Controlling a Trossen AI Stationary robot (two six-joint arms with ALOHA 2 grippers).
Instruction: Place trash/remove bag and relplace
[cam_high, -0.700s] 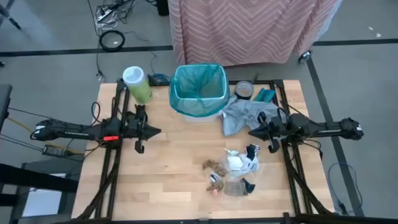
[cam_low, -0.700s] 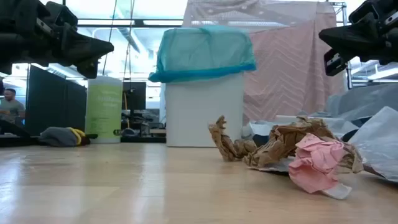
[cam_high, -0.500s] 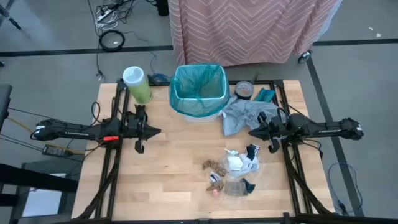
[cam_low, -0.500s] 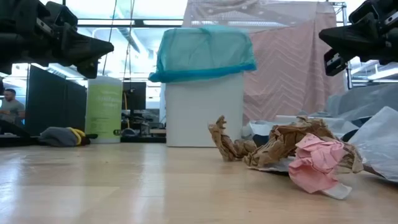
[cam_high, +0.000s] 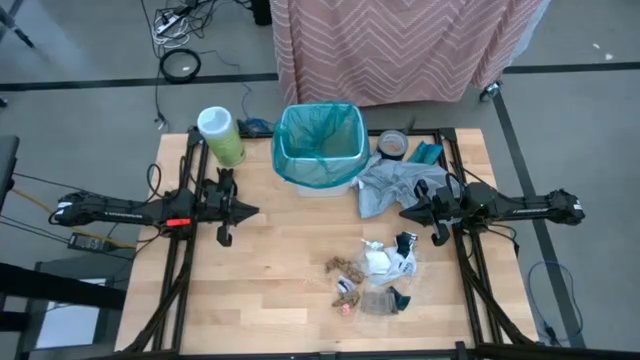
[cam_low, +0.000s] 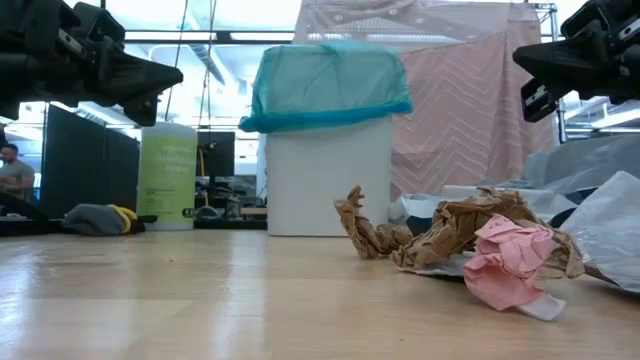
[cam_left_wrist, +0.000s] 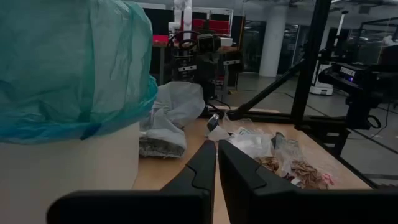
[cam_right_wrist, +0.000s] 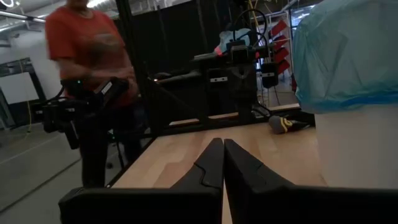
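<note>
The trash (cam_high: 372, 279) lies loose on the wooden tabletop (cam_high: 270, 290), at about five o'clock from its centre in the high view: white wrappers, brown crumpled paper, a clear packet and small dark blue scraps, bunched close together. In the low view the same heap shows as crumpled brown paper (cam_low: 440, 235) with a pink wad (cam_low: 505, 262) resting against it. The bag (cam_high: 318, 142), a thin teal-green liner, sits in the white bin (cam_low: 328, 175) at twelve o'clock on the tabletop, its top edge folded down over the bin's rim. Just beside the bin, at about three o'clock from it, lies a pale grey plastic bag (cam_high: 392, 183), and at nine o'clock from the bin stands a green cylindrical canister (cam_high: 220, 135). The right gripper (cam_high: 404, 212) hangs above the tabletop at three o'clock, near the edge of the grey bag and well above the trash, with its fingers (cam_right_wrist: 209, 163) pressed together and nothing between them. The left gripper (cam_high: 254, 210) hangs at nine o'clock, pointing inward toward the centre, its fingers (cam_left_wrist: 202, 163) likewise closed against each other and holding nothing. Neither gripper touches the bin, the bag or the litter. Beyond the tabletop a person in an orange shirt (cam_right_wrist: 93, 56) stands in the right wrist view.
</note>
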